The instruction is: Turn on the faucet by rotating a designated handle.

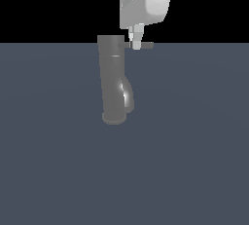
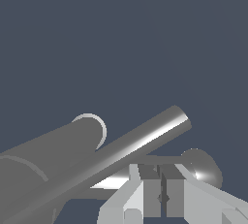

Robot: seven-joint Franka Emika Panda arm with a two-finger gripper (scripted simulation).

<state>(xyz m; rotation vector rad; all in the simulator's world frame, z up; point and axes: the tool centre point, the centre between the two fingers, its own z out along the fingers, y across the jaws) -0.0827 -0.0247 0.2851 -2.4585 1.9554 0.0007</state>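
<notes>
Faucet point(image 1: 114, 80) upright on the grey tabletop point(image 1: 194, 160), well away from its near edge, handle point(image 1: 146, 45) projecting sideways from the top toward the exterior view's right. Contact step in hand: gripper point(image 1: 136, 41) down against the handle, jaws nearly together, nothing visibly clamped; next, probably a sideways push to swing it. Counted: one faucet, one handle, one gripper.

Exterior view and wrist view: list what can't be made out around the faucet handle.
- Exterior view: the gripper covers the middle of the handle; whether the fingers touch it cannot be told.
- Exterior view: the arm is cut off by the top edge.
- Wrist view: the fingers are cut off by the picture edge.
- Wrist view: the faucet runs out of frame.
</notes>
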